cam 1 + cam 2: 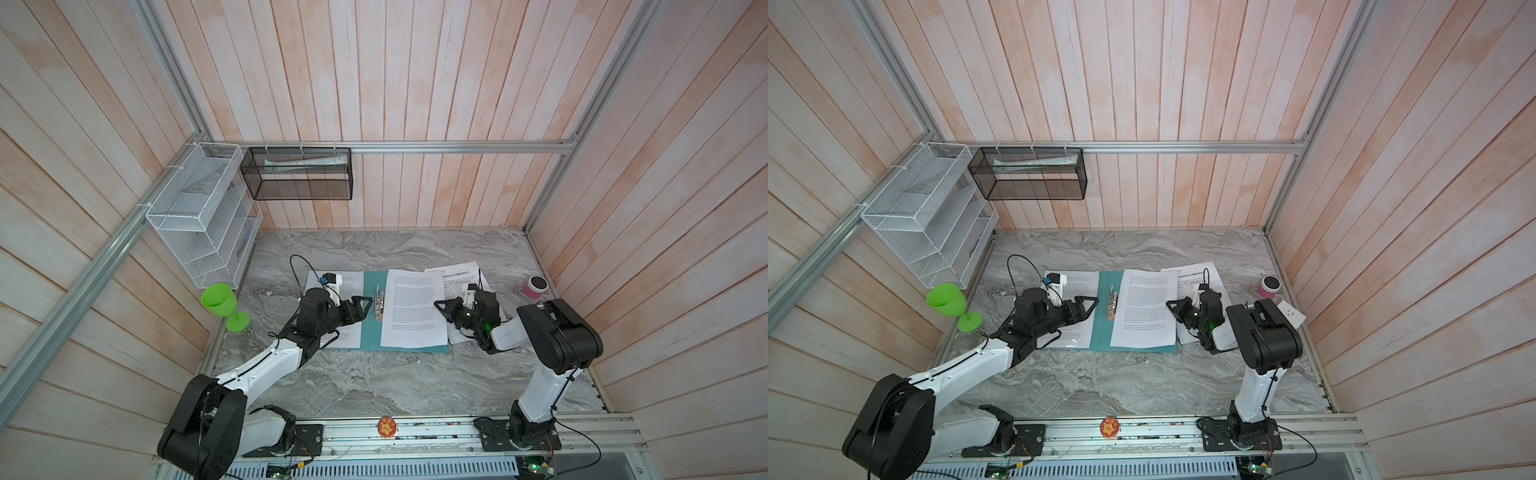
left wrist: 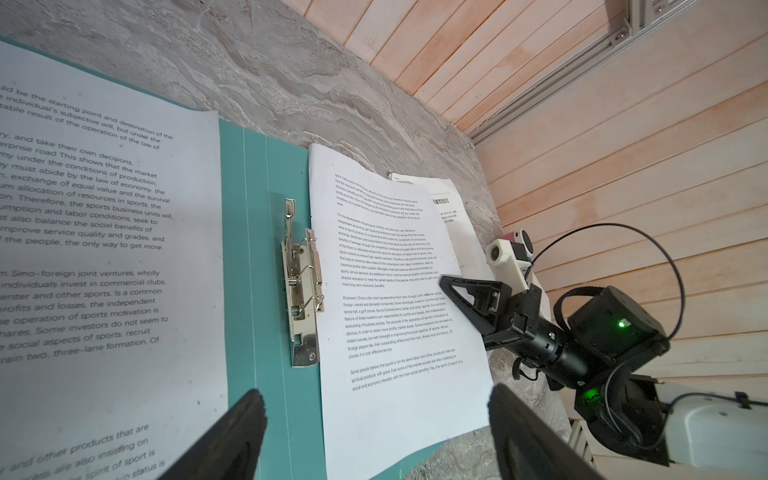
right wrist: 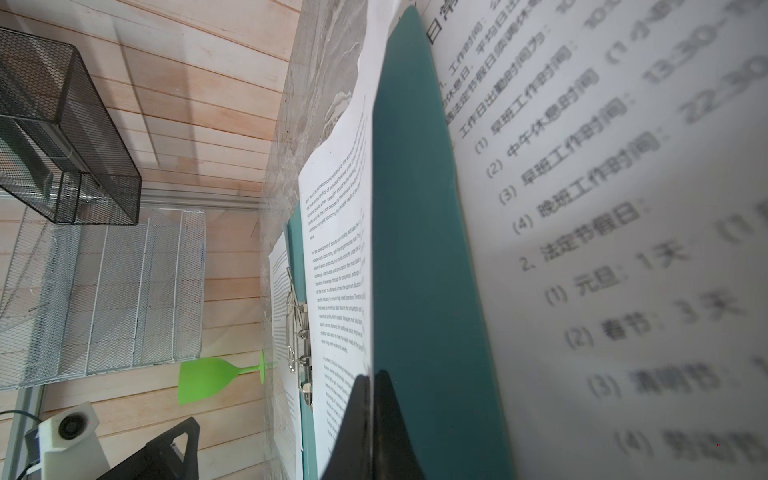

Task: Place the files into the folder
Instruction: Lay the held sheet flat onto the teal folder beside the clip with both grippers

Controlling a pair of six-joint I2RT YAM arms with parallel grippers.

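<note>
Folder point(image 1: 371, 338) is laid open and flat on the table point(image 1: 374, 382), with the spine running near to far and the clip point(image 1: 379, 303) exposed at the middle, so both covers can be reached from either side.

Left sheet point(image 1: 349, 337) is seen on the left cover. Middle sheet point(image 1: 415, 307) rests on the right cover with its left edge at the clip. Whether that edge is tucked under the clip cannot be told. Loose sheet point(image 1: 461, 274) lies on the table to the right of the folder, skewed and partly hidden under the right arm, so it is counted as not yet filed.

Left gripper point(image 1: 360, 309) is held above the left cover with its fingers spread wide and nothing between them, aimed right toward the clip. It is judged to be placed for working the clip or for steadying the left half.

Right gripper point(image 1: 438, 305) has its fingers pressed together, the tip set at the right edge of the right cover where the middle sheet ends. In the right wrist view, teal cover is seen beside the tip. Whether the cover edge is pinched cannot be told. The closed tip is judged to hold the sheet by its right edge, to bring it toward the spine.

Task is judged partly done: two sheets are on the covers and one is outside
</note>
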